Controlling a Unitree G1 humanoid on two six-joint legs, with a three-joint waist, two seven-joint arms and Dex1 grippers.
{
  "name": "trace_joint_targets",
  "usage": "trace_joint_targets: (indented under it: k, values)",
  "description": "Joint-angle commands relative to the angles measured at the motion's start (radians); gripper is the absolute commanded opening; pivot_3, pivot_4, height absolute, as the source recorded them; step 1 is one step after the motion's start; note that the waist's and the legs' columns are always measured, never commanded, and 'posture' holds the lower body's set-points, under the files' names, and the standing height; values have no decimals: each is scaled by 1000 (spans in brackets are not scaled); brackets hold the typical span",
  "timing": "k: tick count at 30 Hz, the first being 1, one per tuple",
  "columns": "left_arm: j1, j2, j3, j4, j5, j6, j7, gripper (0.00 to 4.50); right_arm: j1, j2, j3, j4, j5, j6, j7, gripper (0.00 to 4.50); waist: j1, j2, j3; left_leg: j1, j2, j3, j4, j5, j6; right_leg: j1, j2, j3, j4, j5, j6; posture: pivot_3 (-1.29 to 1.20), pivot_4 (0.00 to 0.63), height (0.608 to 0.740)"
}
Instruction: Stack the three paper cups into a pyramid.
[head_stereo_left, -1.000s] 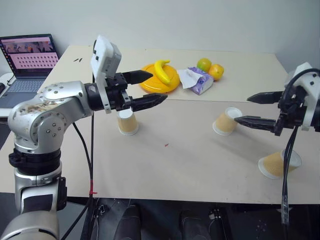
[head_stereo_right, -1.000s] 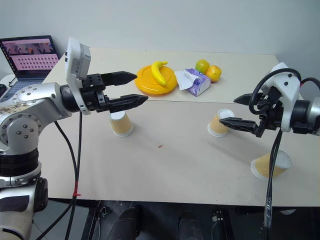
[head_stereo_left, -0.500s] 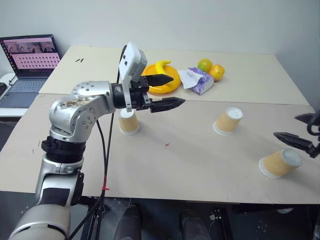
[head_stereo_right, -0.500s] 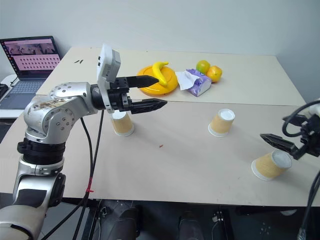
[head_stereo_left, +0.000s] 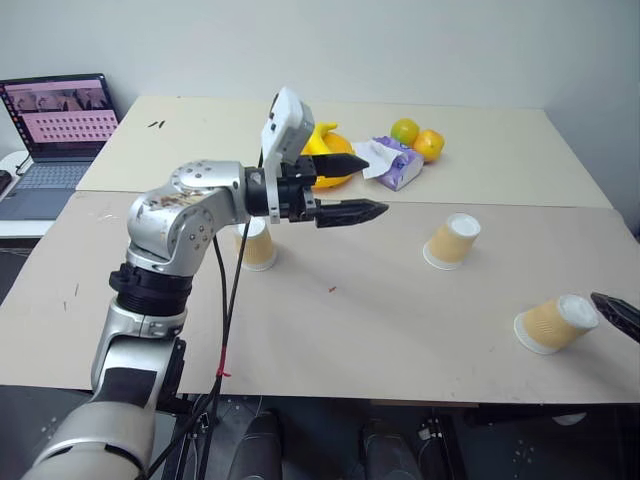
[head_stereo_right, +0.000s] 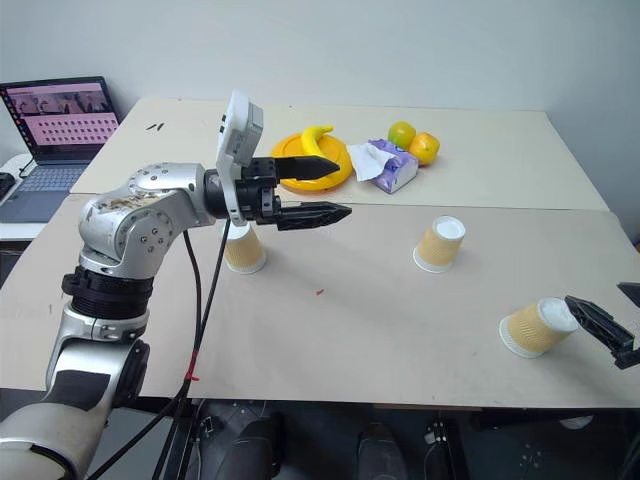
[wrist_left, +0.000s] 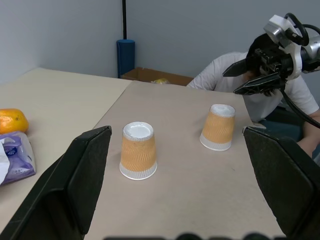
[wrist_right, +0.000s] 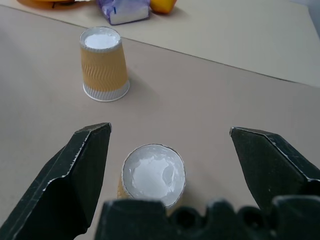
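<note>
**Three paper cups apart on a desk, both robot arms empty**

A pale beige desk (head_stereo_left: 400, 330) carries three tan paper cups with white rims. One (head_stereo_left: 257, 244) stands upside down toward the left edge, one (head_stereo_left: 451, 241) upside down mid-desk, one (head_stereo_left: 553, 323) upside down near the right edge. The left gripper (head_stereo_left: 362, 186) hovers with fingers spread wide, empty. The right gripper (wrist_right: 170, 165) is likewise wide open, just beside the right cup.
</note>
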Motion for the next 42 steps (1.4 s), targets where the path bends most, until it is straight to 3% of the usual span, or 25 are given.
trace_joint_targets:
  k: [1, 7, 13, 17, 24, 33, 42]
  values:
    - [-3, 7, 36, -47, -21, 14, 7, 4500, 21, 35, -6, 24, 6, -84, -28, 4452, 1, 0, 0, 0, 0, 0, 0, 0, 0, 0, 0, 0, 0, 0, 0, 0, 150, 732]
    - [-10, 48, 75, -51, -45, 52, -2, 4500, 51, 139, 84, 81, -21, -209, -79, 4452, -1, 2, -1, 0, 0, 0, 0, 0, 0, 0, 0, 0, 0, 0, 0, 0, 150, 732]
    - [-22, 56, 78, -49, -55, 61, -5, 4500, 54, 159, 147, 136, -34, -289, -114, 4452, -2, 4, -2, 9, 0, 0, -1, 0, 0, 9, 0, 0, -1, -1, 1, 0, 150, 732]
    - [1, 102, 21, -76, -9, 39, -63, 4500, 41, 147, 177, 155, -27, -309, -136, 4452, -6, 4, -2, 12, 0, 0, -1, 0, 0, 13, 0, 0, -2, -3, 5, 0, 150, 732]
    - [1, 107, 30, -70, -5, 46, -69, 4500, 24, 115, 178, 141, 15, -295, -149, 4452, -8, 4, -2, 13, 0, 0, 0, 0, 0, 14, 0, 0, -2, -3, 5, 0, 150, 732]
    - [10, 88, 24, -70, -2, 47, -61, 4500, -81, -42, 117, 99, 142, -185, -177, 4452, -6, 5, -2, 13, 0, 1, -1, 0, 0, 13, 0, 1, -2, -3, 4, 0, 150, 732]
    - [7, 85, 31, -60, -3, 49, -64, 4500, -57, -13, 190, 25, 182, -141, -190, 4452, 3, 4, -2, 12, 0, 1, -1, -1, 1, 13, 0, 1, -3, -3, 4, 0, 150, 732]
